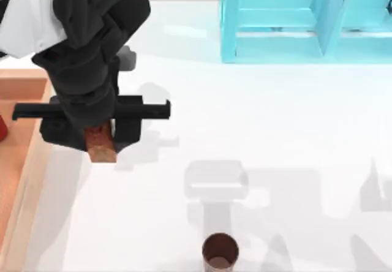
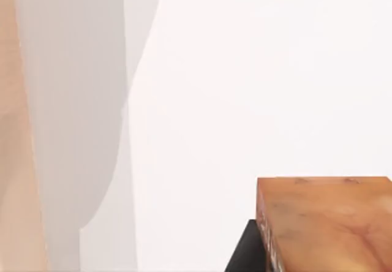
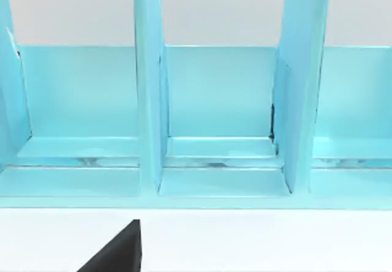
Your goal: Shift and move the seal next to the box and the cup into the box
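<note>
saw the left gripper point(image 1: 101, 138) up above the white table point(image 1: 257, 143), over on the left side, just to the right of the box point(image 1: 24, 131). held the seal point(image 1: 101, 146) tight between its two black fingers point(image 1: 131, 134), with one finger on each side. stuck out below the fingers as a small reddish-brown block. from the left wrist, looked like a big orange-brown block point(image 2: 324, 223) close to the camera, with a dark finger point(image 2: 245, 250) beside it and the white table far below. could not tell if the seal touched the table or hung above it.

lay at the far left edge of the top view, the box, with pale wood sides and an orange-brown floor. showed a small bit of something red point(image 1: 2, 128) inside it at the very edge, too cut off to name. stayed apart from the box wall, the seal, but near it.

stood at the bottom edge of the top view, the cup point(image 1: 219, 252), round and dark brown, upright on the table, well apart from the gripper and the seal.

stood at the back of the table, on the right, a light blue shelf point(image 1: 294, 21). from the right wrist, showed that shelf point(image 3: 214, 119) up close, with one dark finger tip point(image 3: 119, 250) in the corner. could not tell if the right gripper was wide or narrow.
</note>
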Controlling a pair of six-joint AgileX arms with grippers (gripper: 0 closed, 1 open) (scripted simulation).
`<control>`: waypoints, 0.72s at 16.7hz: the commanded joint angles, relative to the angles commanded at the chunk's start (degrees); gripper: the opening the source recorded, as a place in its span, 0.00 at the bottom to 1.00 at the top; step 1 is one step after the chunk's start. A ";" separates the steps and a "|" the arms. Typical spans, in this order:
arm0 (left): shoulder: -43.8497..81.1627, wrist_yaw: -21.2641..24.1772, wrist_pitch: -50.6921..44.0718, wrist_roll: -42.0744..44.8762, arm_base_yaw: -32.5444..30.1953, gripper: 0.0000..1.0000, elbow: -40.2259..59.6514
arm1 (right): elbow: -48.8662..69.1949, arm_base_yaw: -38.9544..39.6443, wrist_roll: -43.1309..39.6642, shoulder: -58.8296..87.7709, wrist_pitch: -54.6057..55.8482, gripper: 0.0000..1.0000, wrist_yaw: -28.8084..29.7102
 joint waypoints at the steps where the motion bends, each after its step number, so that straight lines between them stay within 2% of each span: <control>1: -3.97 -0.01 0.32 -0.16 -0.12 0.00 -4.62 | 0.00 0.00 0.00 0.00 0.00 1.00 0.00; 6: -17.67 0.02 1.74 -0.79 -0.67 0.00 -18.68 | 0.00 0.00 0.00 0.00 0.00 1.00 0.00; 12: -18.79 -0.02 1.77 -0.75 -0.47 0.00 -19.96 | 0.00 0.00 0.00 0.00 0.00 1.00 0.00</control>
